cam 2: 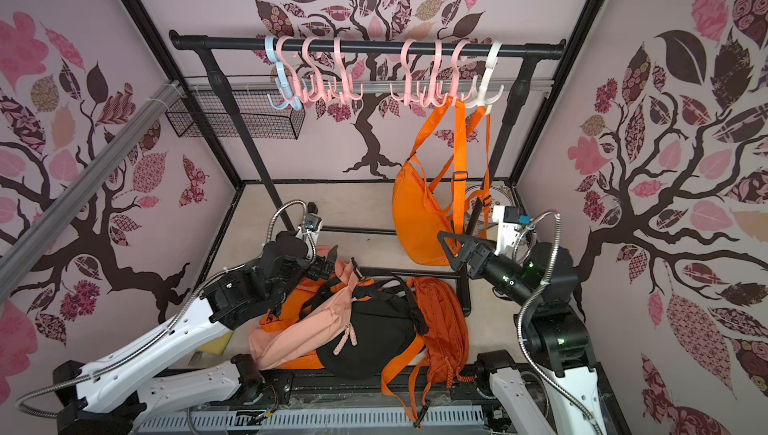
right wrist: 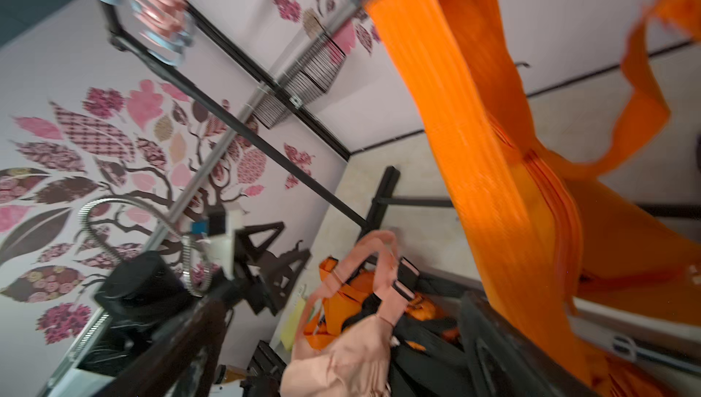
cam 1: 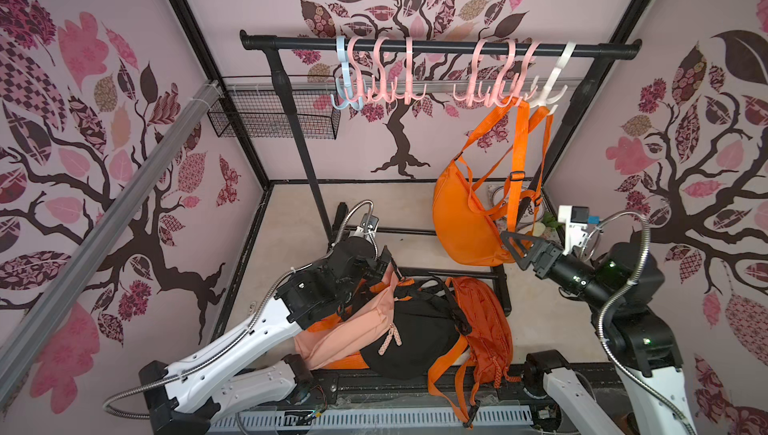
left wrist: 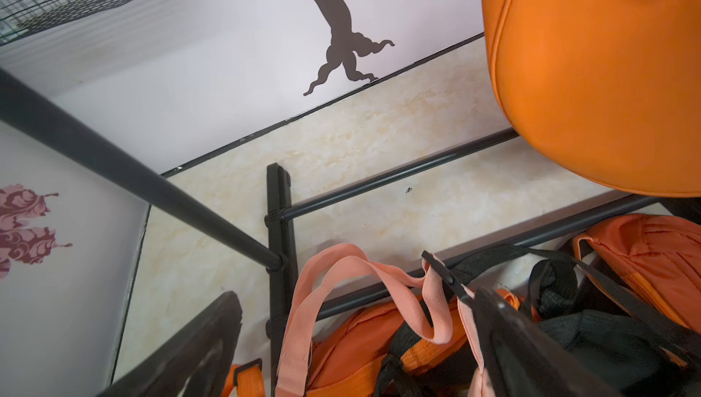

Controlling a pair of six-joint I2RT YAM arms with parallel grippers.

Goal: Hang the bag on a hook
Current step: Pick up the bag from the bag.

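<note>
A peach and black backpack [cam 1: 374, 329] lies on a pile of bags at the front of the floor. Its peach top loop [left wrist: 341, 273] stands up between the fingers of my left gripper [cam 1: 390, 264] [left wrist: 360, 338], which is open and not closed on it. An orange bag [cam 1: 461, 221] [left wrist: 588, 73] hangs by its strap from a pink hook [cam 1: 513, 98] and a white hook [cam 1: 544, 98] on the black rail [cam 1: 449, 44]. My right gripper [cam 1: 519, 250] [right wrist: 341, 353] is open and empty beside that bag's lower right; its wrist view is blurred.
More pink hooks [cam 1: 386, 88] and a blue hook [cam 1: 343, 96] hang free on the rail's left half. A dark orange bag [cam 1: 482, 320] lies right of the backpack. The rack's base bars [cam 1: 415, 231] cross the floor. A wire basket [cam 1: 274, 115] hangs on the back left wall.
</note>
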